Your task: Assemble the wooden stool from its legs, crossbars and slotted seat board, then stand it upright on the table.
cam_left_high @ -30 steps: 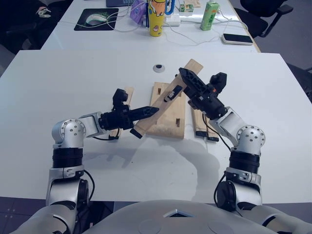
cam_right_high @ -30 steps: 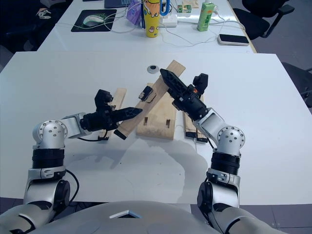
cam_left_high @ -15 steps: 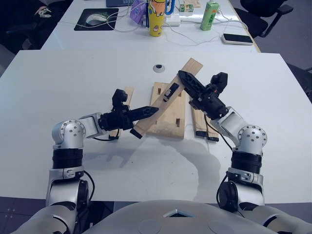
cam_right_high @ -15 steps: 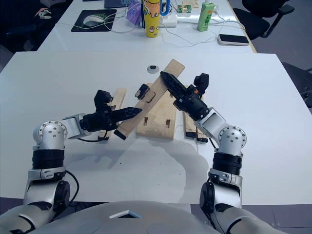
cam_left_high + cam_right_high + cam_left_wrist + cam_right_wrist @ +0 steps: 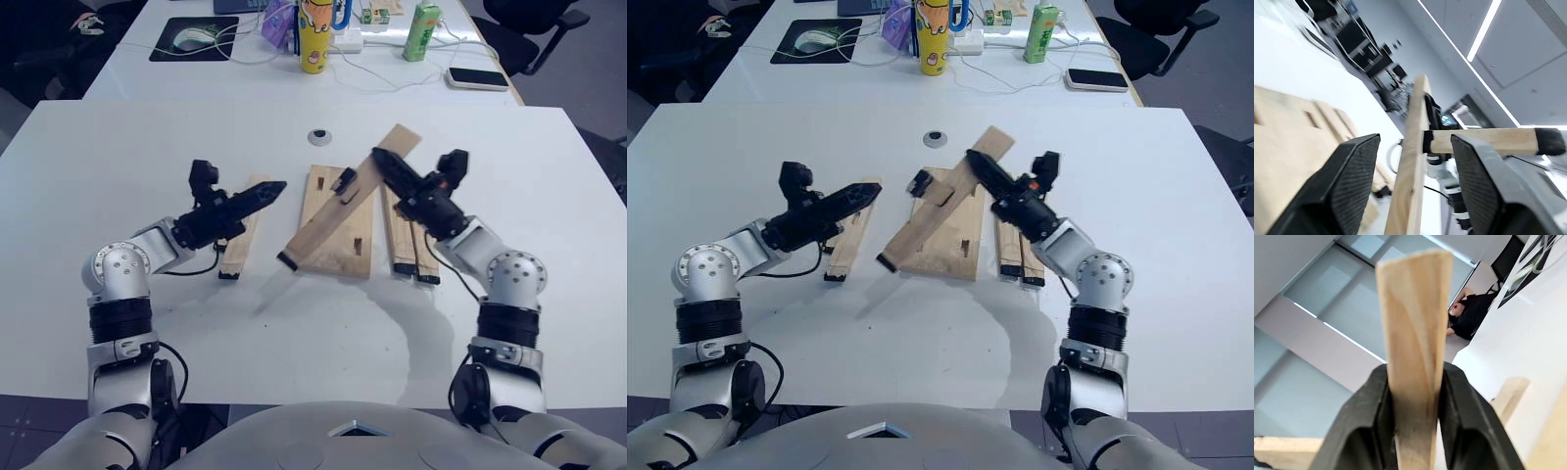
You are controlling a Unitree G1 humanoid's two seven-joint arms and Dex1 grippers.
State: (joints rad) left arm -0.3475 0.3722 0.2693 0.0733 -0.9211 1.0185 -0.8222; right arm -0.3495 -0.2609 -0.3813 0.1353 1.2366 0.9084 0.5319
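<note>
Mid-table, the seat board (image 5: 343, 262) lies flat with its slots facing up. The right gripper (image 5: 384, 166) is clamped hard on the leg (image 5: 318, 226). In the right wrist view both fingers (image 5: 1369, 421) press the wood with no gap.

The grip sits near the leg's far end. The leg is tilted and runs diagonally from far right to near left across the seat board. Its black-capped near end is at the board's near-left corner. Can't tell if that end touches the board or table (image 5: 118, 157).

A short crossbar (image 5: 1484, 141) with a black end sticks out of the leg's side, roughly square to it.

The left gripper (image 5: 266, 190) is left of the seat board with its jaws parted and nothing between them. The left wrist view shows the two pads (image 5: 1352, 186) well apart, with the leg and crossbar visible farther off through the gap. It points toward the leg but is apart from it. It hovers over the far end of a second leg (image 5: 235, 250), which lies flat just left of the board.

Two more pieces (image 5: 400, 245) lie flat side by side just right of the board, partly under the right arm, black caps at their near ends.

A small round disc (image 5: 318, 137) sits on the table just far of the board. The desk behind has a yellow cup (image 5: 313, 39), a green carton (image 5: 421, 29), a phone (image 5: 475, 76) and a mouse (image 5: 194, 39).
</note>
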